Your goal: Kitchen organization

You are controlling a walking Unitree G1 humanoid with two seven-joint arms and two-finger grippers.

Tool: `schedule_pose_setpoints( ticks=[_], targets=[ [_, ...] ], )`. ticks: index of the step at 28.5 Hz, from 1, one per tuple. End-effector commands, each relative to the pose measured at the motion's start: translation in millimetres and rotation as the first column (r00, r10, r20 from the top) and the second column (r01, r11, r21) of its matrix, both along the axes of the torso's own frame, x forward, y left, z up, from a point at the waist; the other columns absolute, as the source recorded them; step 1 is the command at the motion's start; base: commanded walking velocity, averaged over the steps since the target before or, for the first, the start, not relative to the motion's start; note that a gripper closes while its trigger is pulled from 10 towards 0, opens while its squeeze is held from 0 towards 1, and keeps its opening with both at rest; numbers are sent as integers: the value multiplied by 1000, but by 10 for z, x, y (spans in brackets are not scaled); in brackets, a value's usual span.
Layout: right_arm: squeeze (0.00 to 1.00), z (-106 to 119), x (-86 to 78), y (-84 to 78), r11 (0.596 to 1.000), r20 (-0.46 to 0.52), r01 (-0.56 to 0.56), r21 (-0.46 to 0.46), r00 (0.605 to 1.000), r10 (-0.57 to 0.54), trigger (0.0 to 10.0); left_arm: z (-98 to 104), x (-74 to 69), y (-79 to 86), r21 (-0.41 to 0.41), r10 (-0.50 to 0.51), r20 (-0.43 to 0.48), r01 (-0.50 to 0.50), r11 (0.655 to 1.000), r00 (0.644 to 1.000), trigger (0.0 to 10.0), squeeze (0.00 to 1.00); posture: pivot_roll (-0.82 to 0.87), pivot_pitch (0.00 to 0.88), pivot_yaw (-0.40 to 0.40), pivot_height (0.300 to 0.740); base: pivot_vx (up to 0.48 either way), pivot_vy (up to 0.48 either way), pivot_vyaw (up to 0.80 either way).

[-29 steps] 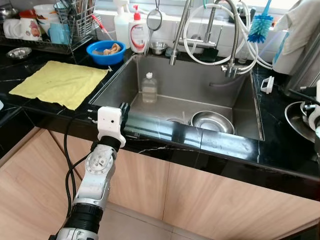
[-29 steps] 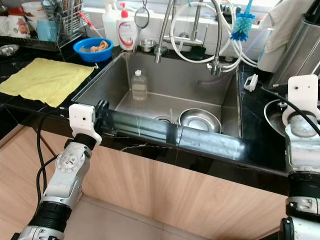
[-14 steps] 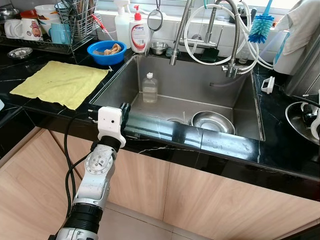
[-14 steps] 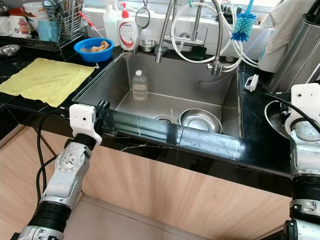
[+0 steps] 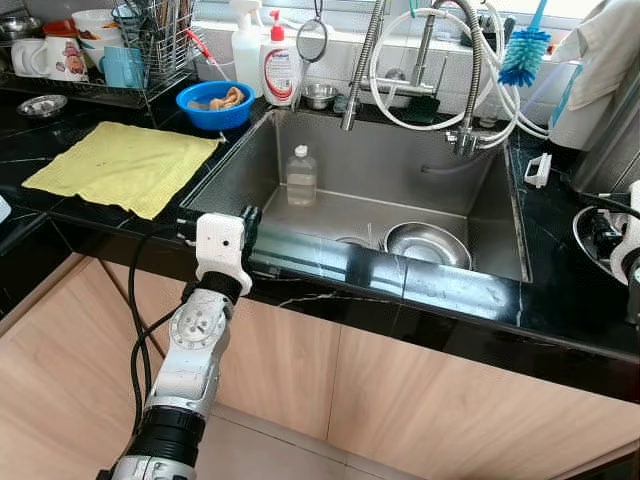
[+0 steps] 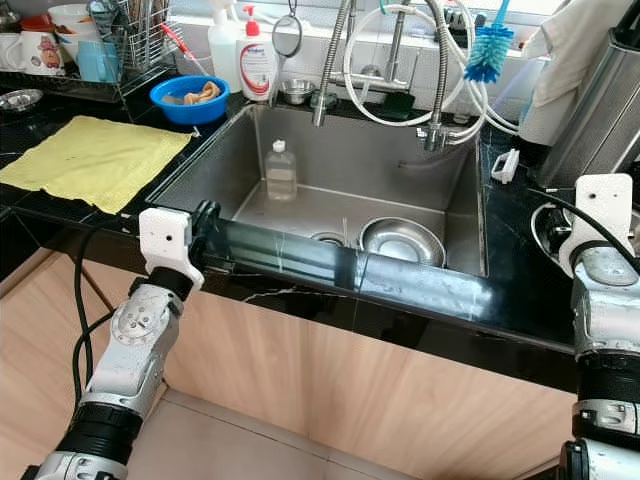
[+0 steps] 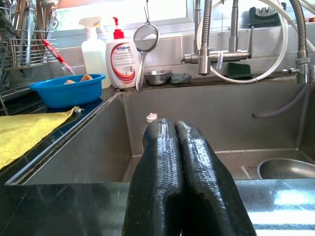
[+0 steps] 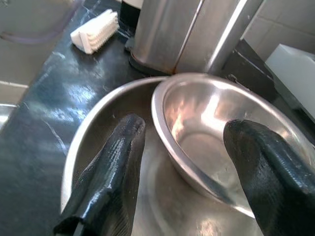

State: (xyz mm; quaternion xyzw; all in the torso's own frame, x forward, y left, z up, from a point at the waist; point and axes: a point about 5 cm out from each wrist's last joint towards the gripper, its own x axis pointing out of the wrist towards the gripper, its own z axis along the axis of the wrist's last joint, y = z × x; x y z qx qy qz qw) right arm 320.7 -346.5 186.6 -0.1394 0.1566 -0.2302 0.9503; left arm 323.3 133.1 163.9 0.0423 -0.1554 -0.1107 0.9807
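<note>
In the head views, the right gripper (image 6: 598, 210) sits at the right edge of the frame over stacked steel bowls on the black counter (image 6: 505, 250), far nearer them than the left gripper (image 5: 245, 228), which rests at the sink (image 5: 390, 180) front rim, lower left. In the left wrist view, its fingers (image 7: 162, 167) are pressed together, empty. In the right wrist view, the fingers (image 8: 115, 162) are spread wide, straddling the near rim of the small steel bowl (image 8: 216, 128), shiny and tilted inside a wider steel bowl (image 8: 93, 147).
</note>
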Motion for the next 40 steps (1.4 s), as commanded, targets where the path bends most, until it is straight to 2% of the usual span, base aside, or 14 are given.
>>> schedule_pose_setpoints(
  ticks=[1, 16, 17, 18, 19, 32, 40],
  targets=[
    [0, -24, -31, -46, 1000, -25, 20, -14, 999, -20, 10000, 27, 0, -25, 17, -13, 6, 13, 1000, 1000, 10000, 0, 89, 0, -2, 740, 0, 0, 0],
    [0, -143, -34, -32, 1000, -81, 12, -5, 997, -12, 10000, 37, -7, -49, 33, -25, 11, 24, 999, 1000, 10000, 0, 90, 0, -4, 740, 0, 0, 0],
    [0, -142, -33, -30, 1000, -80, 10, -5, 997, -11, 5765, 38, -6, -50, 33, -25, 11, 25, 999, 1000, 10000, 0, 90, 0, -3, 740, 0, 0, 0],
    [0, -141, -32, -28, 1000, -79, 9, -5, 997, -10, 5765, 38, -5, -51, 33, -25, 11, 25, 999, 1000, 10000, 0, 90, 0, -4, 740, 0, 0, 0],
    [0, -134, -30, -23, 1000, -77, 5, -8, 997, -5, 0, 41, -4, -51, 33, -26, 12, 25, 999, 1000, 10000, 0, 88, 0, -1, 740, 0, 0, 0],
    [0, -76, -6, -3, 1000, -61, 4, -13, 998, -5, 0, 53, 8, -49, 37, -26, 15, 25, 999, 1000, 10000, 0, 91, 0, -2, 740, 0, 0, 0],
    [0, 17, 24, 16, 1000, -17, 8, -16, 1000, -9, 0, 61, 20, -44, 41, -26, 15, 26, 999, 1000, 10000, 0, 88, 0, 2, 740, 0, 0, 0]
  ],
)
